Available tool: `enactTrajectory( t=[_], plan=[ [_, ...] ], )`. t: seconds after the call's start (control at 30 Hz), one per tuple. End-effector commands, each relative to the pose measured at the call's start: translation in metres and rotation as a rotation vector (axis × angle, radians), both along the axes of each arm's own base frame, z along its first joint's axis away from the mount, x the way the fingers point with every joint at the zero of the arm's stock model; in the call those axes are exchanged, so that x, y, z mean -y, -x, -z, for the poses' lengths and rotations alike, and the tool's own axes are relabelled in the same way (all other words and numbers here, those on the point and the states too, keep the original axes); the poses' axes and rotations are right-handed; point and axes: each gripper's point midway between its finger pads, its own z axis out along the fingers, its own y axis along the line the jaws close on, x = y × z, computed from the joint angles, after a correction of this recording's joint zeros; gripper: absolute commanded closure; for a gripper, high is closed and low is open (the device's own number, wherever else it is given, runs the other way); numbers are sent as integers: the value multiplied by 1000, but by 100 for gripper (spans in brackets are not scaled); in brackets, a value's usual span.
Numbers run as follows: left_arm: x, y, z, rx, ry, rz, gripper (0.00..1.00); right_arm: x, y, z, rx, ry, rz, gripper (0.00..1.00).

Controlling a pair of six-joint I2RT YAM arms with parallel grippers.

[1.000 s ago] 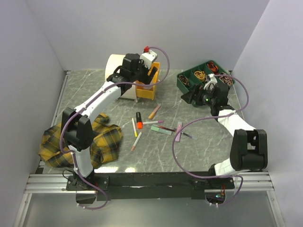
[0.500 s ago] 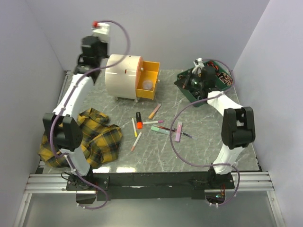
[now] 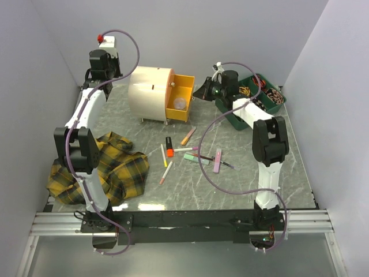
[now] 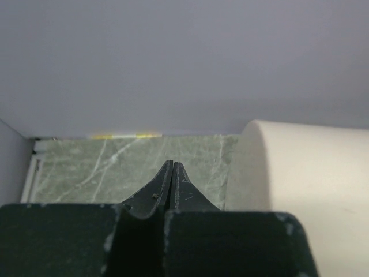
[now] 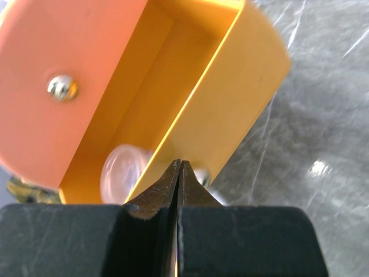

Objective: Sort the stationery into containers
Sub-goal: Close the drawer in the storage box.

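Observation:
The cream drum chest (image 3: 149, 92) stands at the back with its yellow drawer (image 3: 185, 92) pulled out. A clear round pot (image 3: 180, 104) lies inside the drawer. My right gripper (image 3: 203, 92) is shut and empty, its tips just right of the drawer's front. In the right wrist view the right gripper (image 5: 180, 163) hangs over the drawer's rim (image 5: 190, 86), with the pot (image 5: 122, 173) and the orange drawer's knob (image 5: 62, 88) to the left. My left gripper (image 3: 98, 74) is shut and empty, raised at the back left beside the chest (image 4: 305, 167). Pens and highlighters (image 3: 169, 147) lie scattered mid-table.
A green tray (image 3: 228, 113) holding rubber bands and small items sits at the back right, under the right arm. A yellow-black plaid cloth (image 3: 98, 167) is bunched at the front left. Grey walls close in on the back and both sides.
The left arm has left the yellow drawer and swung up to the back left corner. The right arm has swung left from the green tray to the drawer. Both grippers have shut.

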Motion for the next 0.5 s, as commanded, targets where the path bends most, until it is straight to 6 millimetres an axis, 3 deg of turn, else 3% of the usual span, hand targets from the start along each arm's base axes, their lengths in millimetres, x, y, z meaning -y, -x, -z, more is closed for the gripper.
enactTrajectory(
  t=[0.0, 0.07, 0.2, 0.23, 0.37, 0.47],
  plan=[
    [3, -9, 5, -3, 77, 75, 99, -6, -25, -22, 47, 6, 20, 100],
    [9, -11, 17, -24, 66, 118, 99, -14, -28, -14, 32, 15, 12, 100],
    [25, -15, 33, -43, 43, 231, 99, -31, -35, -25, 63, 9, 0, 100],
    [33, -14, 39, -55, 55, 278, 99, -36, -32, -17, 39, 17, -8, 100],
    [44, -13, 47, -63, 33, 359, 99, -61, -25, -18, 33, 11, -50, 100],
    [51, -10, 51, -71, 29, 409, 99, -69, -25, -21, 31, 10, -60, 100]
  ],
)
